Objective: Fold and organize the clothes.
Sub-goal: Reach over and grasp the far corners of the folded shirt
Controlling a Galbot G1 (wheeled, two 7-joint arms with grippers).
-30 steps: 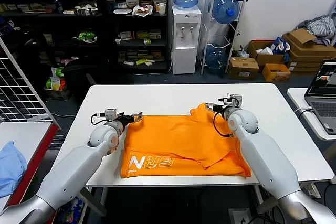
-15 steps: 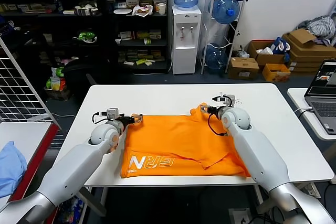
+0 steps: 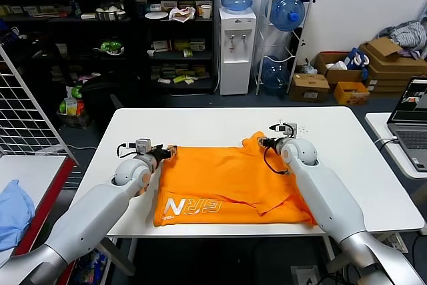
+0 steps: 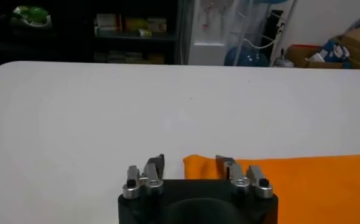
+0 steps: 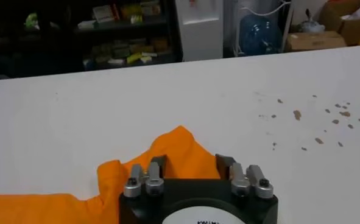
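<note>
Orange T-shirt (image 3: 230, 188) lies partly folded on the white tabletop (image 3: 220, 125), long axis running left to right across the near half, white lettering along the near hem and reading upside down from the robot's side. Left end effector (image 4: 190, 165) sits at the shirt's far left corner, fingers (image 4: 158, 163) apart with the orange corner between them. Right end effector (image 5: 190, 163) sits at the far right corner, fingers (image 5: 224, 162) apart around a raised peak of fabric.
</note>
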